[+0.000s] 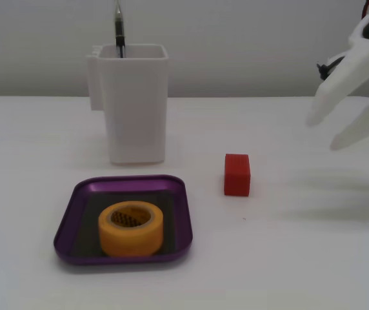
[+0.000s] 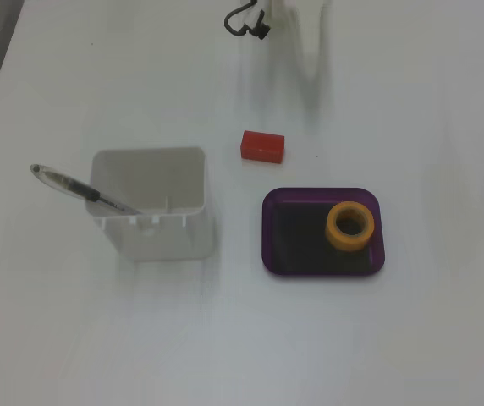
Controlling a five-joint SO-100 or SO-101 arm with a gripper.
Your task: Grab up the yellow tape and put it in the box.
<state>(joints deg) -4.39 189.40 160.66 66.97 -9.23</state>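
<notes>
the yellow tape (image 1: 131, 228) lies flat inside the box (image 1: 68, 216), hollow core facing up, resting on the dark bottom toward the front rim in a fixed view; seen from above in the other fixed view, the tape (image 2: 349, 227) sits in the right part of the box (image 2: 286, 254), close to the rim there. the gripper (image 1: 337, 132) hangs in the air at the right edge, well apart from the box, its two white fingers (image 1: 329, 97) spread wide with nothing between them. the red cube (image 1: 237, 174) stands on the table (image 1: 300, 258) just right of the box, between it and the gripper. behind the box stands the tall white container (image 1: 135, 103) with a pen (image 2: 77, 188) leaning in it.
</notes>
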